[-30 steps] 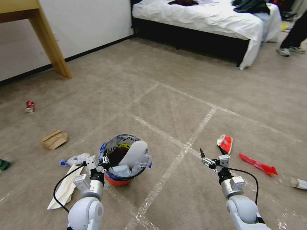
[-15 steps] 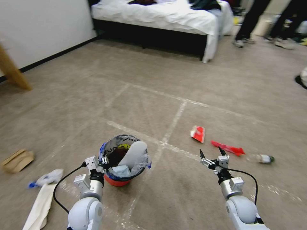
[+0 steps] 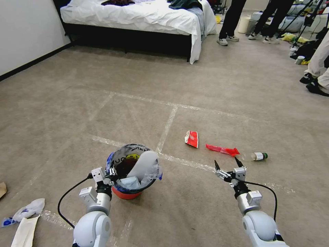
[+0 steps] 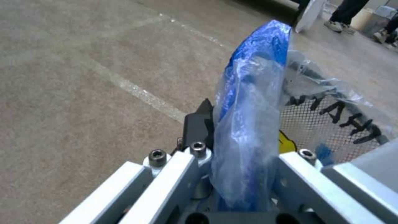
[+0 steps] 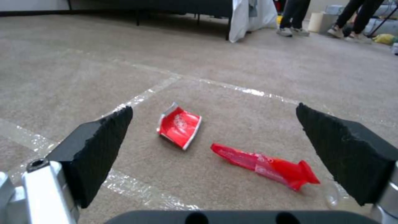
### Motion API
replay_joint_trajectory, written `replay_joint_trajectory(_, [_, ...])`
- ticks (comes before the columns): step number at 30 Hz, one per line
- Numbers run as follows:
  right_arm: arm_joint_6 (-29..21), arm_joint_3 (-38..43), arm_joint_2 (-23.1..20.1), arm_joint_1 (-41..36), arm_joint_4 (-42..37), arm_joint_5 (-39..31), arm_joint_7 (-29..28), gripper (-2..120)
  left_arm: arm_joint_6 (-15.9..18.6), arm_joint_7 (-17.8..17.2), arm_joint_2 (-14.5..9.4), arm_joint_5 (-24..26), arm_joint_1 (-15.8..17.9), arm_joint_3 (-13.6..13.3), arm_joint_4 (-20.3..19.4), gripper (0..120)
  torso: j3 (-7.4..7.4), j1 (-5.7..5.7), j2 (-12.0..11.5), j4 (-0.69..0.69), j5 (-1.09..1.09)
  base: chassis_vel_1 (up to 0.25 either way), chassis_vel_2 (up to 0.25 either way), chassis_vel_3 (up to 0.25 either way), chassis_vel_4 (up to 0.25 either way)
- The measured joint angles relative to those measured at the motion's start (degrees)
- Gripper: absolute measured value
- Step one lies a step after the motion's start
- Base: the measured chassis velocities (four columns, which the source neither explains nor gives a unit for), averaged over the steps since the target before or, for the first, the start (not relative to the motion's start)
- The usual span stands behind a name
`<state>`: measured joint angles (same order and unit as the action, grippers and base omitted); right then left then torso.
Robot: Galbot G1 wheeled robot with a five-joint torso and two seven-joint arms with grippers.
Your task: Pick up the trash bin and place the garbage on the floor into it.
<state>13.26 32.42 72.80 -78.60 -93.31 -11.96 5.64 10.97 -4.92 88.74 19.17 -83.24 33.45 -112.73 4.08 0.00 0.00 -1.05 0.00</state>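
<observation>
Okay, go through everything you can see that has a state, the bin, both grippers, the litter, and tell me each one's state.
trash bin: upright, held by its bagged rim, partly filled.
left gripper: shut on the bin's rim.
right gripper: open, holding nothing.
red wrapper: torn open, on the floor.
long red wrapper: crumpled flat, on the floor.
bottle: on its side, capped.

The left gripper's fingers (image 4: 198, 127) hide part of the trash bin.
</observation>
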Motion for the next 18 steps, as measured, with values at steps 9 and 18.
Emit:
replay_joint_trajectory(9, [0.06, -0.40, -0.02, 0.26, -0.15, -0.02, -0.02, 100, 0.01, -0.11, 0.13, -0.01, -0.52, 0.48, -0.61, 4, 0.00, 0.00, 0.00, 0.01, 0.00, 0.000, 0.000, 0.000, 0.000])
replay_joint_trajectory(18, [0.06, -0.34, -0.07, -0.02, -0.53, -0.05, -0.06, 100, 0.01, -0.02, 0.14, -0.42, -0.73, 0.65, -0.98, 4, 0.00, 0.00, 0.00, 0.00, 0.00, 0.000, 0.000, 0.000, 0.000])
